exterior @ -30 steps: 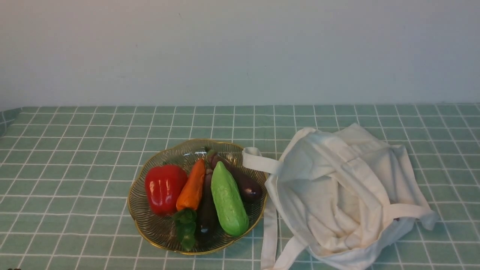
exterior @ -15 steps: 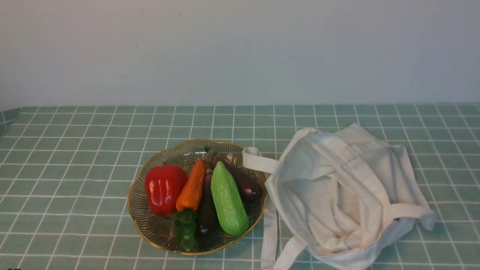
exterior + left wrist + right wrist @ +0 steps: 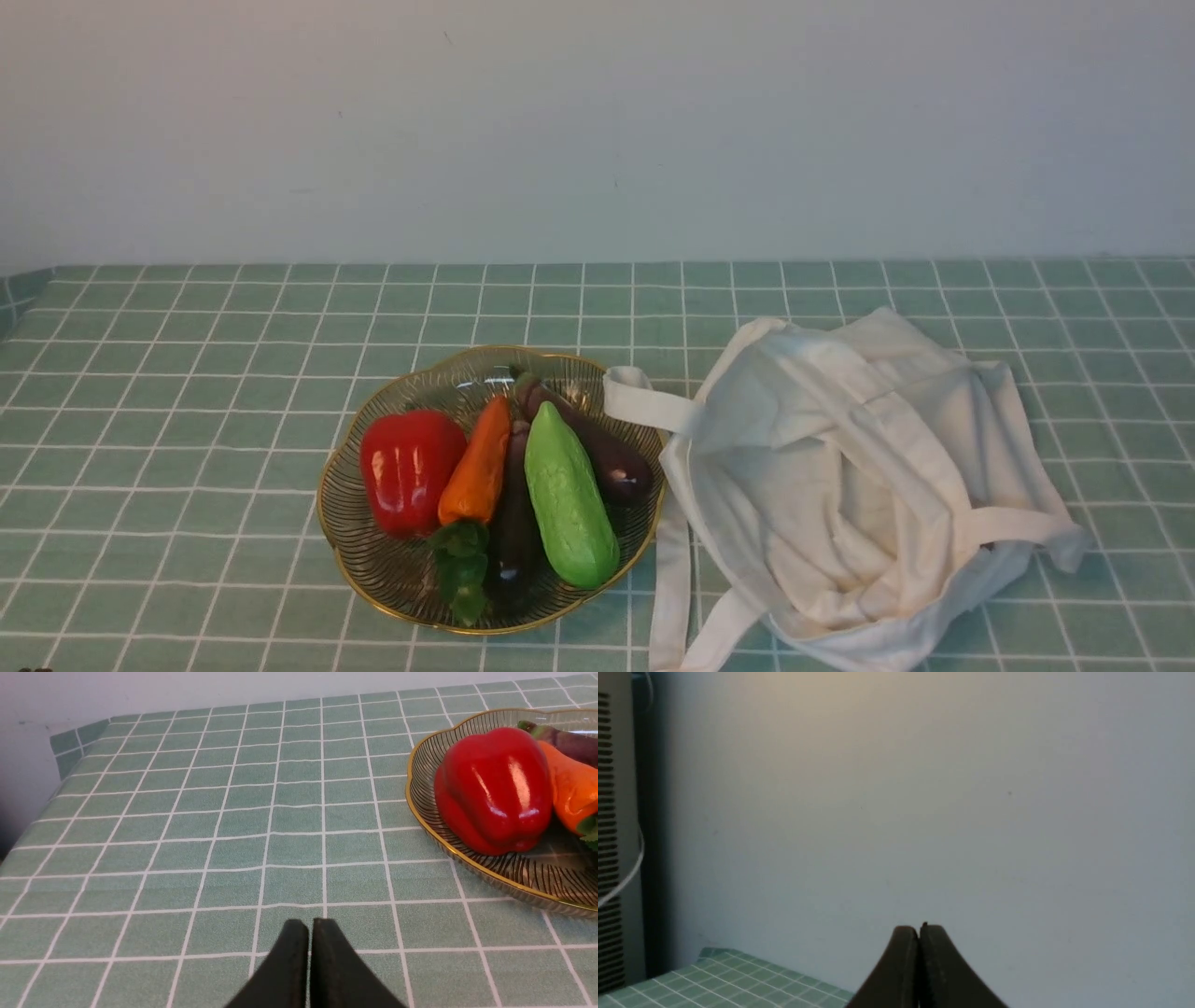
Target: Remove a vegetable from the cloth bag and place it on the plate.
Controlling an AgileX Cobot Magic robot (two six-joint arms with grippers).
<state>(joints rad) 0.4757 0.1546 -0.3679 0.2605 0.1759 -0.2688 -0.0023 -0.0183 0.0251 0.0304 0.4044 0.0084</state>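
Observation:
The orange carrot (image 3: 478, 467) with its green leaf tuft lies in the ribbed glass plate (image 3: 383, 569), between a red bell pepper (image 3: 409, 467) and a light green cucumber (image 3: 566, 499). The off-white cloth bag (image 3: 859, 485) lies slumped to the right of the plate, one strap touching the rim. No arm shows in the front view. My left gripper (image 3: 310, 926) is shut and empty over bare tablecloth, left of the plate's rim (image 3: 423, 816), pepper (image 3: 495, 788) and carrot (image 3: 570, 793). My right gripper (image 3: 919, 931) is shut and empty, facing the wall.
Two dark purple eggplants (image 3: 597, 443) also lie in the plate. The green checked tablecloth (image 3: 187, 392) covers the table up to a pale wall. A table corner (image 3: 719, 975) and a dark vented panel (image 3: 612, 835) show in the right wrist view.

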